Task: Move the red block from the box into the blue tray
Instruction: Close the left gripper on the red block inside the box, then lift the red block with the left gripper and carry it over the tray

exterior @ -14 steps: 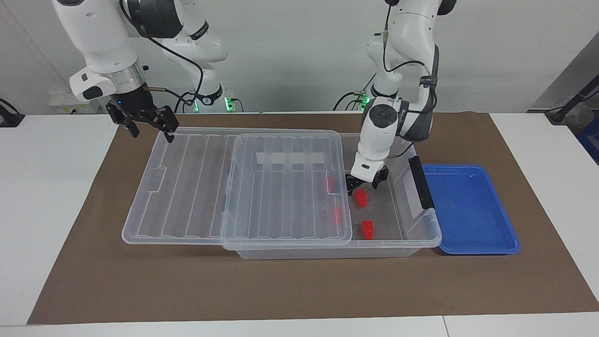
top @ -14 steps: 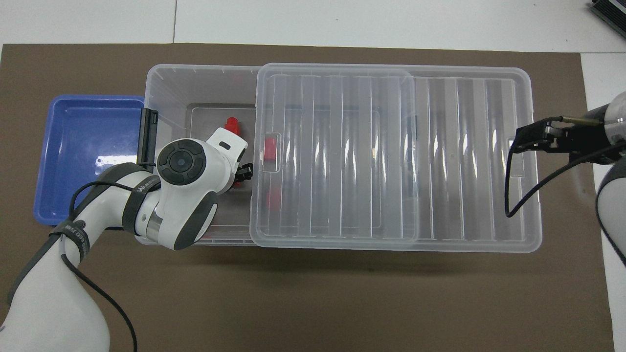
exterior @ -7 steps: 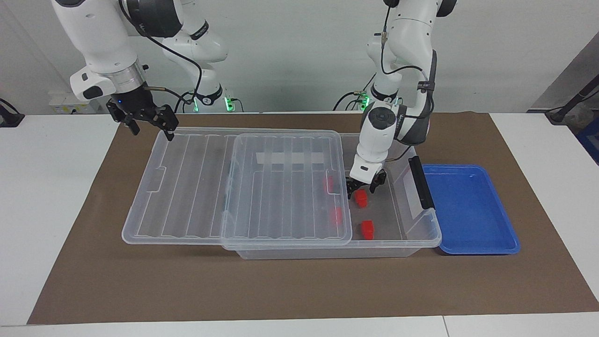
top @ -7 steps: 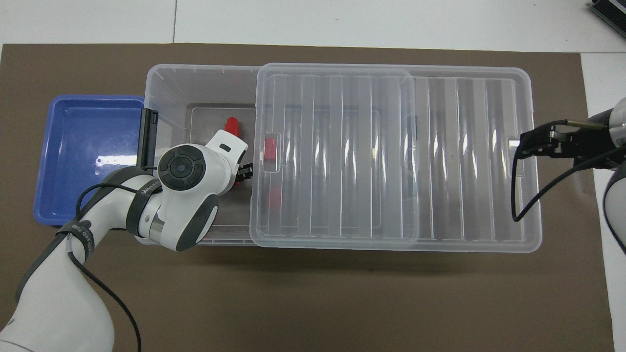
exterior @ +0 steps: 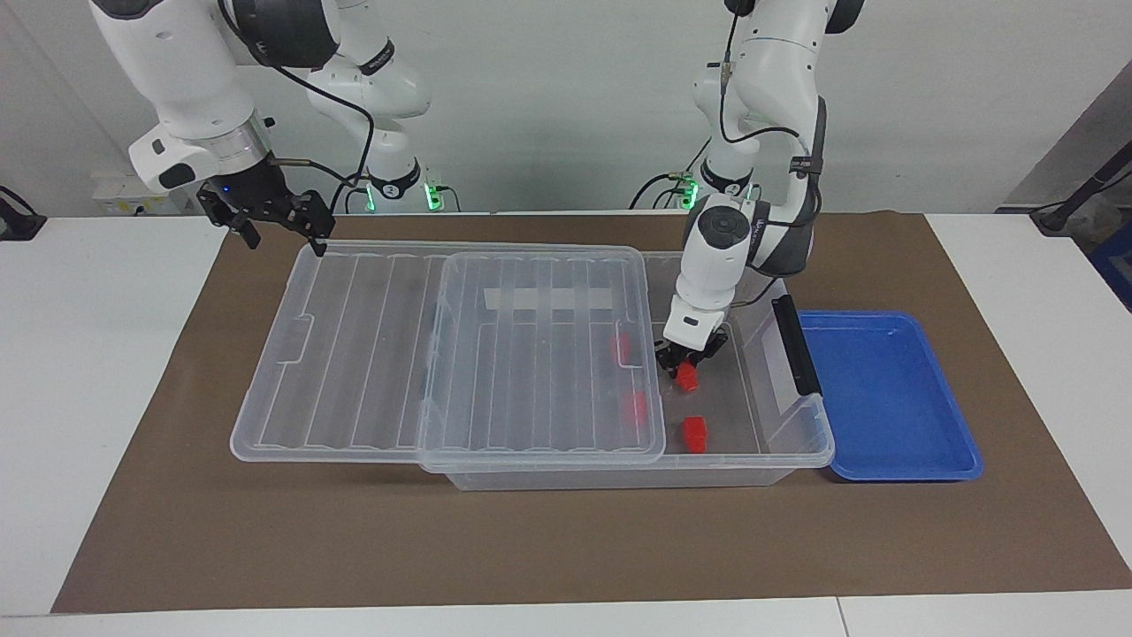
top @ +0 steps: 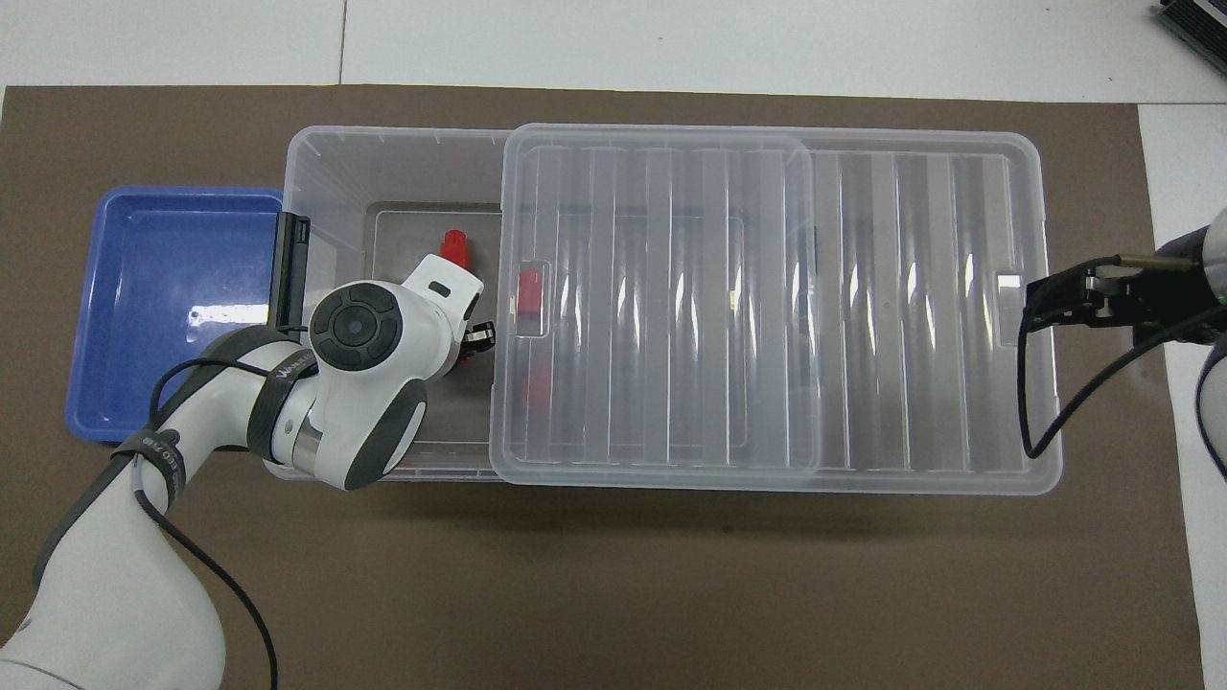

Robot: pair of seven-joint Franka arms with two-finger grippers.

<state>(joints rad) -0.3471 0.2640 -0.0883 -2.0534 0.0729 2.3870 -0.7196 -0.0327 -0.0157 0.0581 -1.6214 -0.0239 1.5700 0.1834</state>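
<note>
Left gripper [exterior: 687, 362] clamps the red block [exterior: 686, 377] inside the box [exterior: 796, 447].
Right gripper [exterior: 276, 221] waits, fingers spread, over the lid's [exterior: 371, 354] end.

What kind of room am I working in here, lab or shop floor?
Most likely a robotics lab bench: two arms bolted at a white table with a brown mat, plain wall, cabling. The left gripper is in the box, around a red block; the blue tray sits beside.

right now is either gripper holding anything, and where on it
The left gripper pinches a red block by its top, inside the box. The right gripper holds nothing.
</note>
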